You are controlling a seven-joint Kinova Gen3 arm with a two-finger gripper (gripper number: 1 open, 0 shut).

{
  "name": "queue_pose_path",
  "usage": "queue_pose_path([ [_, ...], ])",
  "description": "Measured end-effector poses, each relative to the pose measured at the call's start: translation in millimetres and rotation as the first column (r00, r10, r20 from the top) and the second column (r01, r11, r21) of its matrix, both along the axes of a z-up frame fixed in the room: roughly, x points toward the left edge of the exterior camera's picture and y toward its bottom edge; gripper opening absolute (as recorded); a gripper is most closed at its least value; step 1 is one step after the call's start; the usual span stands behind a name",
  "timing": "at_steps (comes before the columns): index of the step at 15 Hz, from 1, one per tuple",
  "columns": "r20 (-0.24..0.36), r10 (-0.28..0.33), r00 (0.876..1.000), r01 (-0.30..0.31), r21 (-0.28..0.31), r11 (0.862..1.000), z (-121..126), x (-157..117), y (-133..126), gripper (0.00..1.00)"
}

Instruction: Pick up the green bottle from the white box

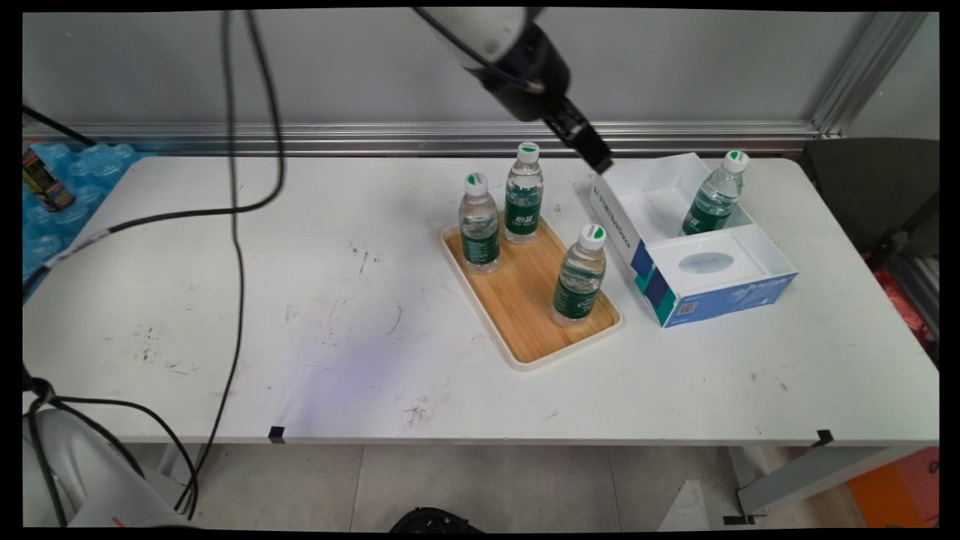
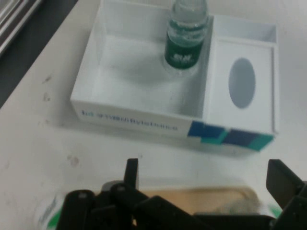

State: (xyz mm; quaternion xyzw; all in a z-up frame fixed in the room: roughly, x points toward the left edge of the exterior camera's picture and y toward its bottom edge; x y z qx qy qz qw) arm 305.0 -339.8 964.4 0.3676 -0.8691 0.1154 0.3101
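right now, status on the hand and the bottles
Hand open, empty, raised beside the white box. One bottle upright in the box. Three bottles upright on the wooden tray. Nothing between hand and box.

I see a lab test bench — scuffed white table [image 1: 300,315], aluminium-framed wall [image 1: 450,137] at twelve o'clock, dangling cables [image 1: 238,225].

In the hand view, the bottle [image 2: 186,36] standing in the white box [image 2: 139,103] is cut off at the shoulder by the top edge, so its cap is unseen, and its label print is too blurred to read. The lettering along the box's side wall is likewise illegible. The wooden tray [image 2: 201,197] shows only as a strip, mostly hidden behind the gripper [image 2: 206,175] linkage. In the main view, the arm's upper part leaves the top edge.
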Motion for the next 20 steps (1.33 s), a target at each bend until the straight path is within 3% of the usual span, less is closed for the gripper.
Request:
queue_pose_path([
  [12,0.004,-0.001,1.000,0.001,-0.005,1.000,-108.6,-116.0,-99.1,1.00],
  [20,-0.009,-0.014,1.000,0.013,-0.022,1.000,-158.3,-163.7,-136.3,1.00],
])
